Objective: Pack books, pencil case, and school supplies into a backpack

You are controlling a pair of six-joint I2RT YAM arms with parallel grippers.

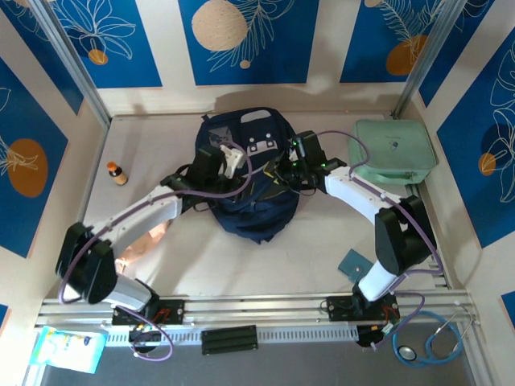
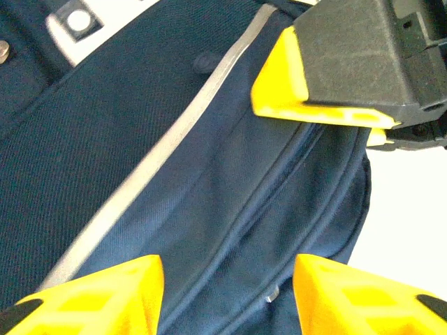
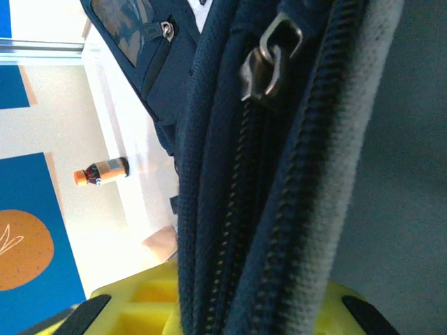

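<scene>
Backpack [image 1: 248, 181] sits mid-table, top toward the far wall; right gripper [image 1: 285, 170] pinches its zippered rim, zip pull [image 3: 269, 59] further along the teeth; left gripper [image 2: 227, 293] hovers half-spread, empty, over the facing seam; nearer arm, I'd judge: the right.

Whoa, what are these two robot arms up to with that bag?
Both arms are working at the navy backpack. The right gripper pinches its zippered edge; the left gripper hovers open over the fabric. A mint-green case, a teal booklet and a small bottle sit outside it.
</scene>
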